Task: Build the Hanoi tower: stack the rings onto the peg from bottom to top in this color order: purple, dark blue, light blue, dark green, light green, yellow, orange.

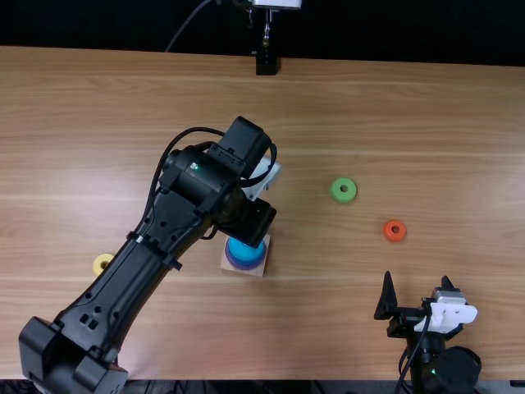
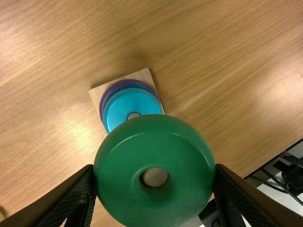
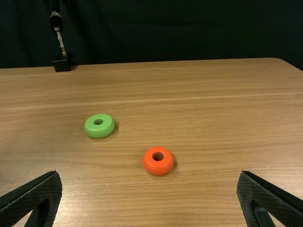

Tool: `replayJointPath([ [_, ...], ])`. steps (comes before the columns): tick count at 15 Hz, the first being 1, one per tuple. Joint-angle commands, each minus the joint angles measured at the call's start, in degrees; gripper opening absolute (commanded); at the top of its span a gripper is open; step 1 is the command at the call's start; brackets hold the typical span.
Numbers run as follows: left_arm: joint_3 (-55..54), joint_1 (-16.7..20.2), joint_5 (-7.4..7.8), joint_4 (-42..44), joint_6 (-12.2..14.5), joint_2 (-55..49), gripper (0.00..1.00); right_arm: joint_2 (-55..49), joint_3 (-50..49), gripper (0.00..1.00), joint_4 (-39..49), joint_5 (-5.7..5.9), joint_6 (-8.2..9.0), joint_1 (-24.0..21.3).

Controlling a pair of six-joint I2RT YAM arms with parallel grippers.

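Base (image 2: 97, 94) has purple ring (image 2: 101, 108), dark blue ring (image 2: 113, 91), light blue ring (image 2: 144, 101); your left pincer (image 2: 154, 170) grips dark green ring (image 2: 151, 146) near base. Left after: yellow ring (image 1: 98, 265) left of base, light green ring (image 1: 335, 190), orange ring (image 1: 394, 238) right. Your right pincer (image 1: 417, 281) is spread.

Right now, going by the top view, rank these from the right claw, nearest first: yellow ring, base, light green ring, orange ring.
From the right claw:
1. Orange ring: just beyond it, slightly left.
2. Light green ring: farther out, more to the left.
3. Base: well left, by the left arm.
4. Yellow ring: far left, partly behind the left arm.
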Motion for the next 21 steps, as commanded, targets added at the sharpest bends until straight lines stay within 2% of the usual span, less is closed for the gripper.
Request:
replayJointPath([
  [1,1.3,-1.09,0.48,-0.34,-0.23,1.43,0.13,-0.73,-3.88,1.0,-4.32,0.63,-0.07,-0.59],
  [2,1.3,-1.17,0.38,-0.23,-0.12,1.43,0.3,-0.73,-3.88,1.0,-4.32,0.63,-0.07,-0.59],
  [4,1.3,-1.17,0.27,-0.23,-0.12,1.52,1.0,-0.73,-3.88,1.0,-4.32,0.63,-0.07,-0.59],
  [11,2.53,0.06,-0.05,-0.12,-0.02,1.16,1.0,-0.73,-3.88,1.0,-4.32,0.63,-0.07,-0.59],
  [13,2.97,1.99,-0.68,2.41,-0.02,0.72,1.0,-0.73,-3.88,1.0,-4.32,0.63,-0.07,-0.59],
  [15,2.53,4.63,-0.89,8.95,0.09,-1.91,1.0,-0.73,-3.88,1.0,-4.32,0.63,-0.07,-0.59],
  [16,2.17,6.3,-1.73,11.27,0.09,-4.64,1.0,-0.73,-3.88,1.0,-4.32,0.63,-0.07,-0.59],
  [17,0.68,8.41,-3.21,13.06,0.09,-6.83,1.0,-0.73,-3.88,1.0,-4.32,0.63,-0.07,-0.59],
  [19,-3.36,10.95,-7.32,16.64,0.2,-10.7,1.0,-0.73,-3.88,1.0,-4.32,0.63,-0.07,-0.59],
  [20,-5.82,12.36,-10.91,17.91,0.3,-13.87,1.0,-0.73,-3.88,1.0,-4.32,0.63,-0.07,-0.59],
  [21,-8.99,14.12,-15.76,18.44,0.2,-17.12,1.0,-0.73,-3.88,1.0,-4.32,0.63,-0.07,-0.59],
])
